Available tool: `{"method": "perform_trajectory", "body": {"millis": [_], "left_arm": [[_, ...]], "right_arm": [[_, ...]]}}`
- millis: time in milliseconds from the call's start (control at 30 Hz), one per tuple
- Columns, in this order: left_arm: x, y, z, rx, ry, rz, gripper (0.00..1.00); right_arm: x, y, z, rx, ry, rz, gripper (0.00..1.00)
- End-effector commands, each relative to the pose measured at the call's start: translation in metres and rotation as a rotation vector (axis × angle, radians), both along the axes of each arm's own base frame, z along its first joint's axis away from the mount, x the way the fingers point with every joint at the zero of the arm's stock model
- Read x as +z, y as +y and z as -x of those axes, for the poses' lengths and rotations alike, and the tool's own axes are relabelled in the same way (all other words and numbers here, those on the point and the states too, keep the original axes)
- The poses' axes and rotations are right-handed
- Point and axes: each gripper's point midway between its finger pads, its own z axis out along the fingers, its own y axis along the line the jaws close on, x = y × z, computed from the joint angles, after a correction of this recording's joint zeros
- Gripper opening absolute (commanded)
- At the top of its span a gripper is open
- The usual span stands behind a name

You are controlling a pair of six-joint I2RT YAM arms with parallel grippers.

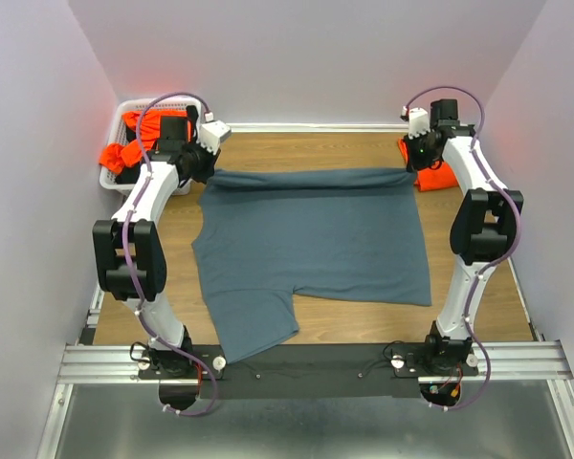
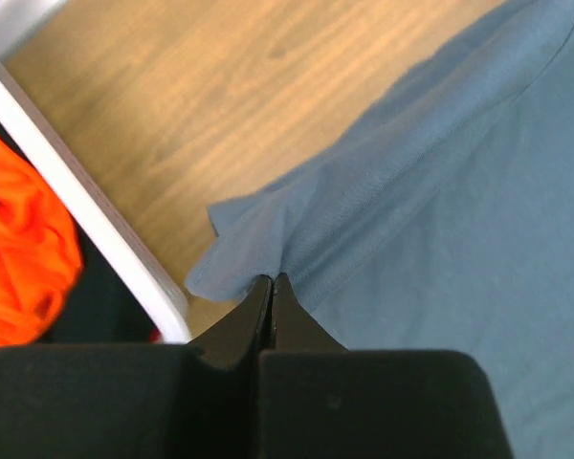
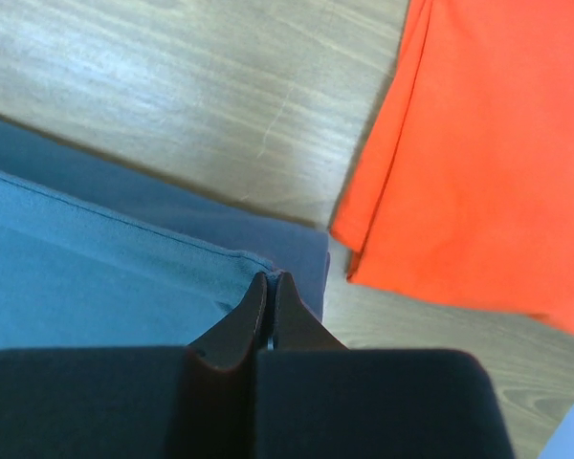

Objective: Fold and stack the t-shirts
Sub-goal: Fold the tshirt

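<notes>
T-shirt (image 1: 316, 239), soft slate cloth, on woodgrain table (image 1: 316, 148)

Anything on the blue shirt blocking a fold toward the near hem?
Nothing visible: left gripper and right gripper pinch far corners of the blue-grey shirt; its surface is bare. The orange shirt lies beside the right corner, basket beside the left, both off it.
</notes>
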Motion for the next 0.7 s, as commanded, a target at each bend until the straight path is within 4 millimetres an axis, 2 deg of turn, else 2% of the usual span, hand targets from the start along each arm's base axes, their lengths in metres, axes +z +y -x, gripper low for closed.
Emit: {"method": "perform_trajectory", "body": {"millis": [0,167,433,667], "left_arm": [[-0.005,0.007,0.019,0.005,0.014,-0.014,0.00],[-0.018,0.012,0.038,0.036,0.051,-0.029,0.00],[-0.054,0.011,0.074,0.052,0.151,-0.014,0.00],[-0.075,0.004,0.092,0.047,0.197,-0.011,0.00]], "right_arm": [[0.012,-0.004,0.011,0.021,-0.012,0.008,0.01],[0.000,-0.003,0.024,0.037,0.024,0.012,0.01],[-0.031,-0.004,0.044,0.061,0.105,0.023,0.01],[-0.044,-0.005,0.045,0.062,0.133,0.029,0.01]]}}
